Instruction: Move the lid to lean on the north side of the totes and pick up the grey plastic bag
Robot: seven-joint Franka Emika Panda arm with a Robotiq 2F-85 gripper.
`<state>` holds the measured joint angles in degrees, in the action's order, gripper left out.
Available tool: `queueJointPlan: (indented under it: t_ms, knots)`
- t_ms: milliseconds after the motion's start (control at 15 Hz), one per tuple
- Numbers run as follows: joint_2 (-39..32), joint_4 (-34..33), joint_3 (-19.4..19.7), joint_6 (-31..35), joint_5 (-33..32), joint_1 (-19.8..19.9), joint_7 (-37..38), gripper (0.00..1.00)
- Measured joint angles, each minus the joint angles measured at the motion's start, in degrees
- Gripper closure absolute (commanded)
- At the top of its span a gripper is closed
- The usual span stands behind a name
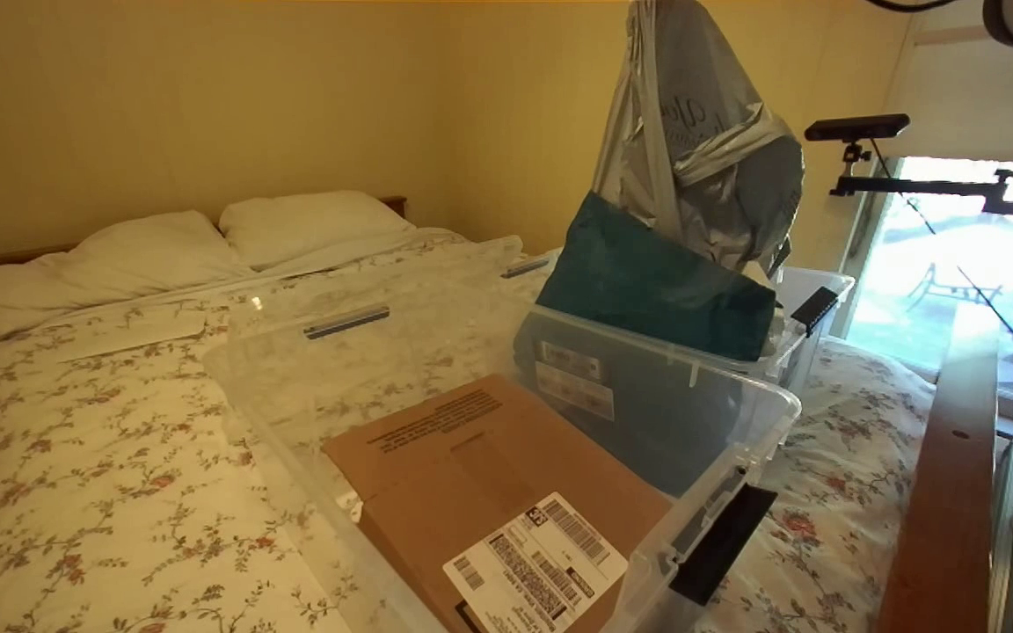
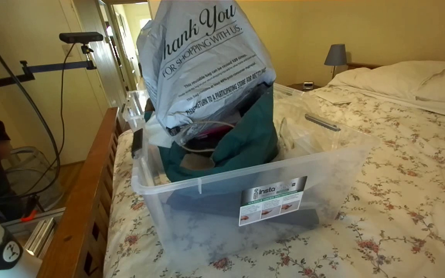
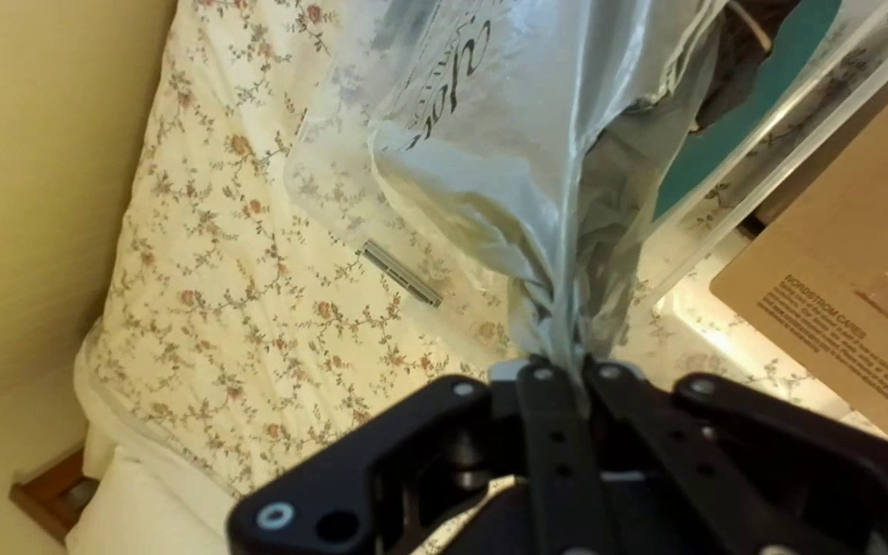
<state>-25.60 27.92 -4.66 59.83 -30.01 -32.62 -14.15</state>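
Grey plastic bag (image 2: 211,61): top is cut off in both exterior views.
Gripper (image 3: 573,368): rear is cut off in wrist view.

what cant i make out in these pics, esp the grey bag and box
Top of the grey plastic bag, where the fingers grip it: cut off by the top edge in both exterior views.
Anything inside the bag: masked by its plastic in all views.
Near end of the cardboard box: cut off by the bottom edge in an exterior view.
Fine print on the shipping label: too small in an exterior view.
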Motion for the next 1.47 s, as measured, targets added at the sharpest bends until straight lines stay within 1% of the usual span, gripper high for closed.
queueJointPlan:
  t_ms: [133,467,667,933,1200,1333,1467]
  knots:
    - [0.0,-0.2,0.2,0.3,-0.4,-0.7,0.0,0.99]
    - [-0.7,-0.2,0.9,0.1,-0.3,-0.7,-0.1,1.00]
    - [-2.4,-0.8,1.7,5.6,-0.4,-1.3,-0.1,1.00]
    - [-4.2,-1.4,1.8,9.9,-0.4,-4.8,-1.5,1.00]
    - [-4.9,-1.4,2.7,12.4,-0.5,-8.8,-4.8,1.00]
    - [-4.9,-1.5,3.5,13.5,-0.5,-10.2,-6.7,1.00]
    - [-4.9,-1.6,4.5,15.3,-0.8,-10.7,-8.0,1.00]
